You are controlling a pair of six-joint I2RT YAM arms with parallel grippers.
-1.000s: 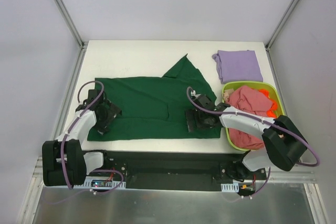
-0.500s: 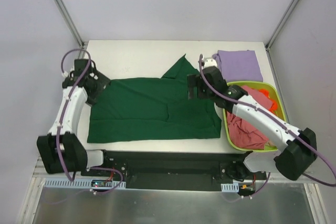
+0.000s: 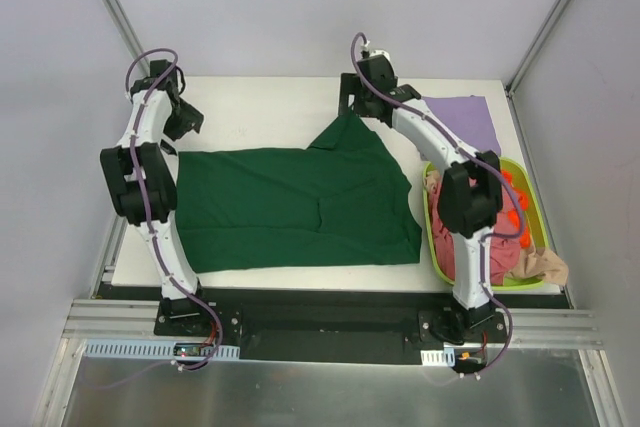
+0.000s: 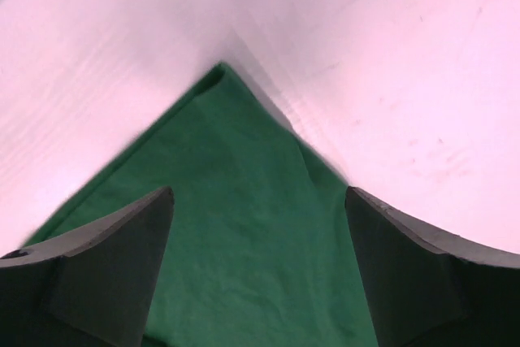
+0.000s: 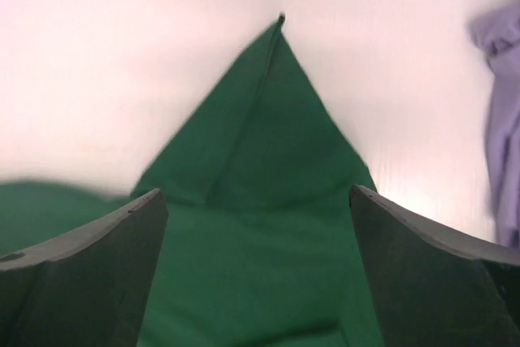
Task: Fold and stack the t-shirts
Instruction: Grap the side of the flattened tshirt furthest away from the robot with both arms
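Note:
A large dark green t-shirt [image 3: 290, 209] lies spread flat on the white table, with one pointed sleeve sticking out at its far edge. My left gripper [image 3: 178, 119] is open above the shirt's far left corner [image 4: 244, 225]. My right gripper [image 3: 353, 107] is open above the pointed sleeve [image 5: 272, 160]. A folded lilac-purple t-shirt [image 3: 475, 119] lies at the far right, partly behind my right arm; its edge shows in the right wrist view [image 5: 504, 119]. A pinkish-red t-shirt [image 3: 505, 247] and a beige one [image 3: 545, 265] lie crumpled in the basket.
A lime-green plastic basket [image 3: 431, 232] stands at the right edge of the table, with small orange objects [image 3: 516, 202] inside. Bare white table [image 3: 260, 112] lies between the two grippers. Metal frame posts stand at the far corners.
Both arms have swung from the near side of the green shirt to its far edge, left to the far left corner, right to the sleeve point. The beige shirt now shows in the basket.

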